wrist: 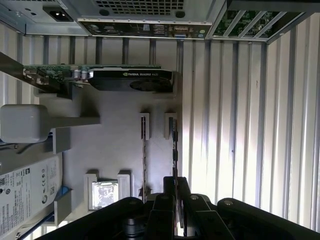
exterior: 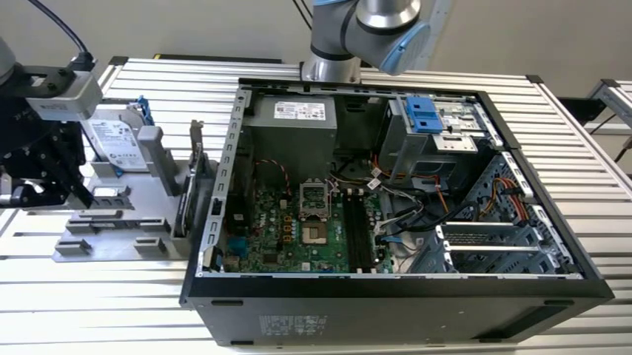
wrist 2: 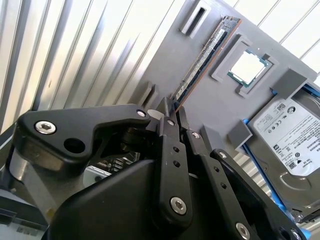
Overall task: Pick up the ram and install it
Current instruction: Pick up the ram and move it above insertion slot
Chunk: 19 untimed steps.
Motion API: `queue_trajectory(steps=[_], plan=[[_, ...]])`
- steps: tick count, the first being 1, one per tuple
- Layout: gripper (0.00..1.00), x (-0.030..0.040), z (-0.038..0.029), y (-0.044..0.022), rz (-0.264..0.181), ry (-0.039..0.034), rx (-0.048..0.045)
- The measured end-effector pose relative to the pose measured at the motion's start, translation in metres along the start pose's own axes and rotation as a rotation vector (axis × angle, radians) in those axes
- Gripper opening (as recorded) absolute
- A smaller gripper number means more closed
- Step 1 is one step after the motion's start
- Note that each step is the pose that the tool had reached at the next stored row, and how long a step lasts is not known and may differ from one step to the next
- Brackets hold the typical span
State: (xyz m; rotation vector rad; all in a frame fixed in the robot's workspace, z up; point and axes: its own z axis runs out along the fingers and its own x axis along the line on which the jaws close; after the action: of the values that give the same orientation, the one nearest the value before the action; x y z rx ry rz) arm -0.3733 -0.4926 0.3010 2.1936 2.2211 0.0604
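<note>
I have the gripper [wrist 2: 172, 106] pinching the ram's [wrist 2: 205, 57] near end; 1 stick, on edge, long axis pointing straight away along the gray holder [wrist 2: 210, 110].

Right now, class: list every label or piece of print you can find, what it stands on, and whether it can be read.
hard drive label: fine print, too small to read.
expansion card: white maker's lettering on its black shroud, not quoted here.
power supply sticker: too small to read.
case sticker: too small to read.
ram: no readable print.
</note>
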Motion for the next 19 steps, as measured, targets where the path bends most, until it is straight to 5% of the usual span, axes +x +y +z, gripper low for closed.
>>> queue_trajectory(steps=[19], plan=[[0.0,0.0001,-0.0051,0.0002,0.0,-0.0001,0.0001]])
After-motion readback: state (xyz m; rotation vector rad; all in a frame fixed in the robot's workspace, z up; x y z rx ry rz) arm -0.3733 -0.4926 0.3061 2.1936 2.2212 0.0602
